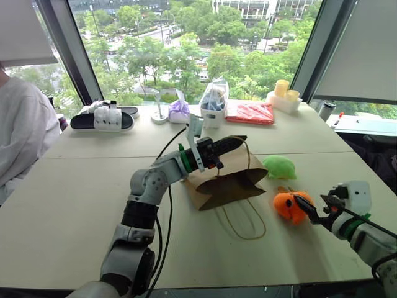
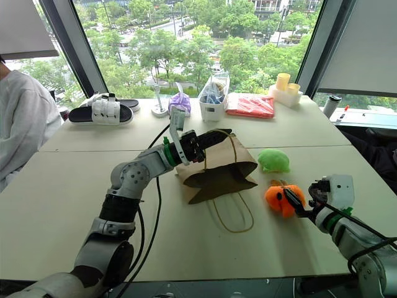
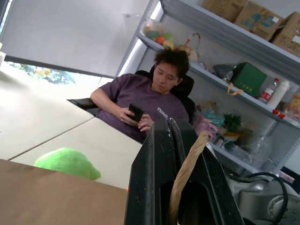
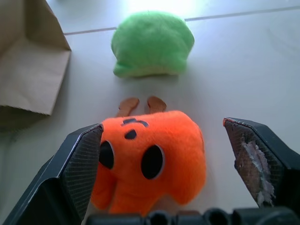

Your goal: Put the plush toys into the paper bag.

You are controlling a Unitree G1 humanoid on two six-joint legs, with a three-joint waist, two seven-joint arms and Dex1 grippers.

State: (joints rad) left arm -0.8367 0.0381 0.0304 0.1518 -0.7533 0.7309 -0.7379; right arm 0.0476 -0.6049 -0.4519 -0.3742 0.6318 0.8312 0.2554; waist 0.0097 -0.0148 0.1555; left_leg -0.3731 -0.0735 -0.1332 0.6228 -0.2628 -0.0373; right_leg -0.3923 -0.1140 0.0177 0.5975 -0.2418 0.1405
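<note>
Right gripper (image 1: 313,210): nearest item, at the table's near right corner, fingers spread wide to either side of the orange plush toy (image 4: 150,161) without touching it; nothing held.

Orange plush toy: lies on the table near its right edge, dark face marks turned toward the gripper.

Green plush toy (image 1: 280,166): on the table just beyond the orange one, apart from it, right of the bag.

Paper bag (image 1: 226,180): brown, mid-table, mouth facing the near edge, one beige rope handle (image 1: 243,218) trailing loose on the tabletop.

Left gripper (image 1: 231,144): clamped on the bag's other handle at its upper rim, holding the mouth lifted open.

Table (image 1: 74,205): pale; sandals, a purple pouch and a clear plastic bag along the far edge.

Step in hand, as judged: pick-up of the first toy; neither is bagged. Next move calls for closing on the orange toy's soft body, lifting, and carrying it left into the held-open mouth.
</note>
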